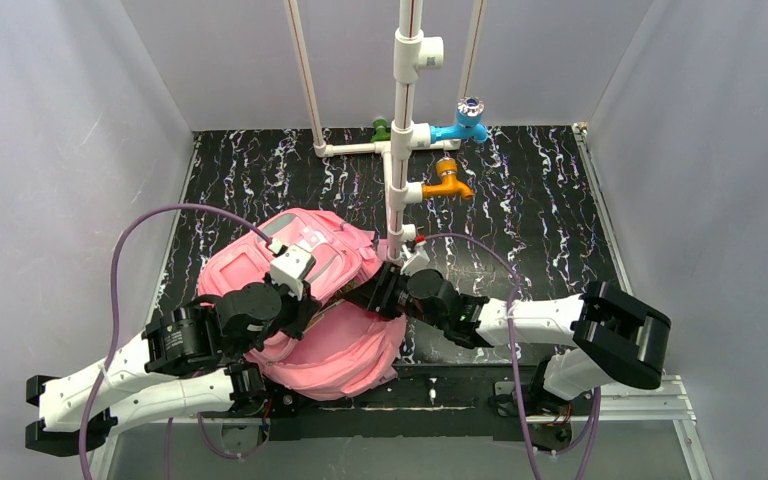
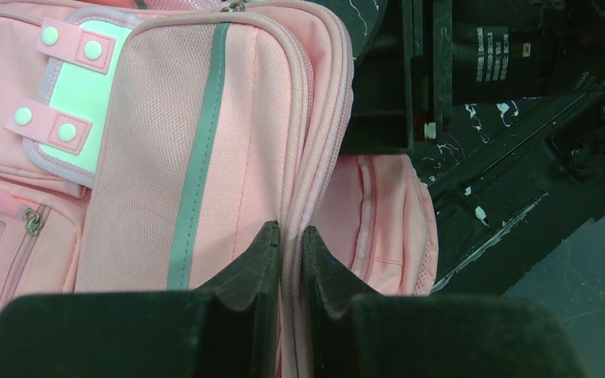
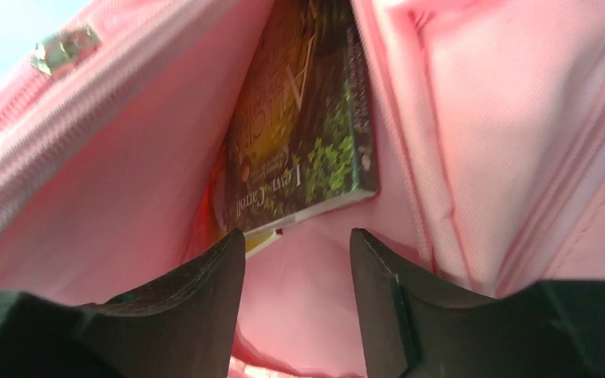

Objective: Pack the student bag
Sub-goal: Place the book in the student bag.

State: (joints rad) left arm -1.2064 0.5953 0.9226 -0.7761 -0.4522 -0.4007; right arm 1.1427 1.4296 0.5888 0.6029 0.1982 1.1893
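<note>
A black marble-patterned tabletop (image 1: pixel 550 200) with white veins sat inside pale grey walls, and a white plastic pipe frame (image 1: pixel 403 120) carrying blue, orange and green taps stood at the far middle. The student bag (image 1: pixel 340 355), a large pink fabric backpack with grey stripes, lay near the front edge, left of centre, with both arms meeting over it.

The left gripper (image 2: pixel 290 236) was pinched tight on the bag's piped zip edge, with the fabric seam squeezed between its black pads. The right gripper (image 3: pixel 298 236) was pushed into the bag's mouth with its jaws apart and nothing between them. A dark green paperback book with gold lettering (image 3: pixel 307 134) stood tilted just beyond its fingertips, inside the pink lining.

The pinch was on a thin seam only. If it slipped, the mouth would likely fall shut on the right fingers. The book's near corner sat close to the fingertips, so a careless pull-back could snag the lining or drag the book out.

The right wrist view showed the book and a metal zip pull (image 3: pixel 64 47). The overhead view showed the bag's place on the table but only an edge of the book inside it. The left wrist view showed the clamp on the seam and a white patch with pink tabs (image 2: pixel 79 87).
</note>
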